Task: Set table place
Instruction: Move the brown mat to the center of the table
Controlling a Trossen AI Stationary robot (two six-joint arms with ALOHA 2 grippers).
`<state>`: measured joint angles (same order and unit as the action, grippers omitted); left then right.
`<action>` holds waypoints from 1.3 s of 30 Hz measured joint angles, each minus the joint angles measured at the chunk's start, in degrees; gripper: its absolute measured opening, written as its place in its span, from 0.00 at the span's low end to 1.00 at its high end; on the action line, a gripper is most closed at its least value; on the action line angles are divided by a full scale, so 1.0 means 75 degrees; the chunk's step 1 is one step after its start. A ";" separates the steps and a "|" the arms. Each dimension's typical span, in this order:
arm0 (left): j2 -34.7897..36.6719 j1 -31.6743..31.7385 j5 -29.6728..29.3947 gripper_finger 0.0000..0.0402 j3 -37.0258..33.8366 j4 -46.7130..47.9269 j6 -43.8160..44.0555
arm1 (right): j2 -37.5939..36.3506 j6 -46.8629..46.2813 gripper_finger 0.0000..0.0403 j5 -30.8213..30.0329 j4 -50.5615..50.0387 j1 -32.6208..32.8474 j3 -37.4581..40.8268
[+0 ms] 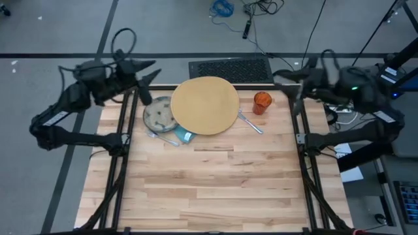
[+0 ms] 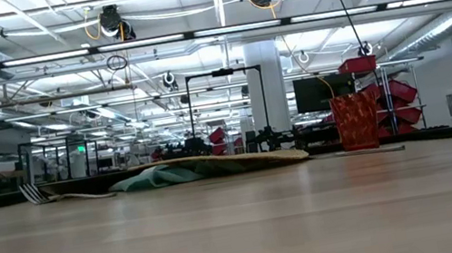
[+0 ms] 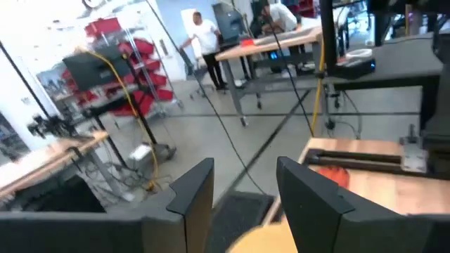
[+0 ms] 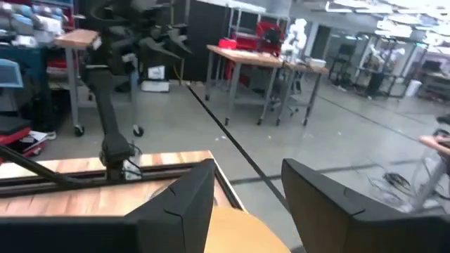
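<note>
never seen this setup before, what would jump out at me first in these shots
The big round tan mat at the far edge of the light wooden plank table draws the eye first, lying partly over the patterned glass plate on its left. Next comes the small orange cup just right of the mat. Both dark grippers, left and right, hang open at the far corners, holding nothing.

The high camera is looking straight down on the table (image 1: pixel 209 189). The low one is gazing level across it. Both are sharing the mat (image 1: pixel 205 104).
</note>
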<state>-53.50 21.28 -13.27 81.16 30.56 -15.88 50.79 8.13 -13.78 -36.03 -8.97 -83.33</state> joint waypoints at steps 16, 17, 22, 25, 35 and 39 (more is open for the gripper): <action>-0.1608 0.2245 0.1218 0.35 -0.0468 0.2790 0.2295 | 0.0797 -0.1387 0.40 0.0617 -0.0963 -0.0966 -0.0107; -0.1863 0.2357 0.1462 0.35 -0.0534 0.2701 0.2475 | 0.0902 -0.1397 0.40 0.0679 -0.1001 -0.0924 -0.0097; -0.2989 0.3022 0.1854 0.35 -0.1045 0.2535 0.3270 | 0.1016 -0.1303 0.40 0.0684 -0.1136 -0.0577 -0.0114; -0.3430 0.3194 0.2154 0.35 -0.1501 0.1705 0.3726 | 0.1041 -0.1269 0.40 0.0665 -0.1386 -0.0281 -0.0103; -0.4488 0.3526 0.2383 0.35 -0.2958 0.0754 0.4663 | 0.0762 -0.1261 0.40 0.0239 -0.2184 0.0457 -0.0108; -0.4473 0.3798 0.2394 0.35 -0.3237 0.0542 0.4847 | 0.0787 -0.1306 0.40 -0.0071 -0.2289 0.0715 -0.0108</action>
<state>-87.05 49.77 4.68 56.88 34.62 20.48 56.70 -1.67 -14.31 -53.20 -3.61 -84.14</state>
